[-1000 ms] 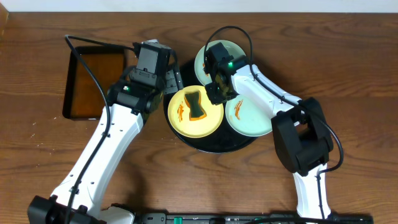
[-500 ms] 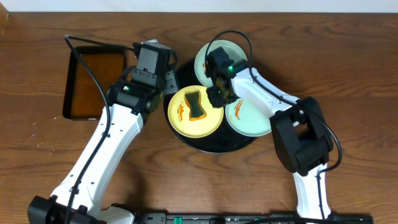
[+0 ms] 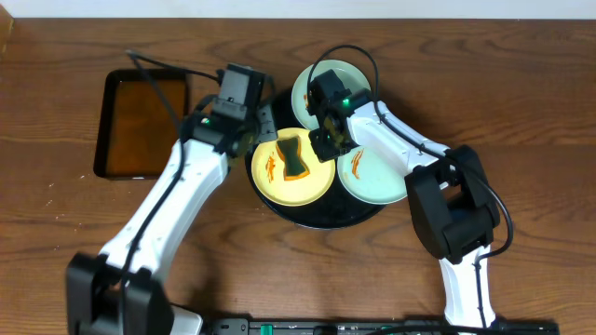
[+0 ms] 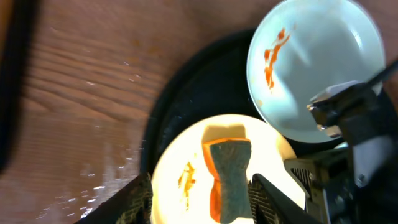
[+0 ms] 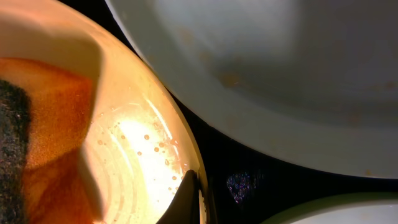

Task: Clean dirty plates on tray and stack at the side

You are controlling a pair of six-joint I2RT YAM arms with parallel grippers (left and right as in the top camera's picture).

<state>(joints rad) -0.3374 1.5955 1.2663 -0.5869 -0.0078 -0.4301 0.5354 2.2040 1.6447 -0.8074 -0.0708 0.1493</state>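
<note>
The black tray (image 3: pixel 317 216) holds three plates. The yellow plate (image 3: pixel 279 184) has orange smears and an orange-and-green sponge (image 3: pixel 295 156) lying on it. One mint plate (image 3: pixel 321 84) is at the back and one (image 3: pixel 377 181) at the right, both smeared. My right gripper (image 3: pixel 325 141) is shut on the yellow plate's right rim (image 5: pixel 137 143); one fingertip (image 5: pixel 196 193) shows inside the rim. My left gripper (image 3: pixel 264 128) is open and empty over the plate's far-left edge. In the left wrist view its fingers (image 4: pixel 199 193) flank the sponge (image 4: pixel 230 180).
A rectangular black pan of brownish liquid (image 3: pixel 144 121) sits at the left of the wooden table. The right arm reaches over the right mint plate. Water drops lie on the wood beside the tray (image 4: pixel 93 180).
My left arm has shifted slightly right, and its gripper still hangs over the tray by the yellow plate. The right gripper has hardly moved.
</note>
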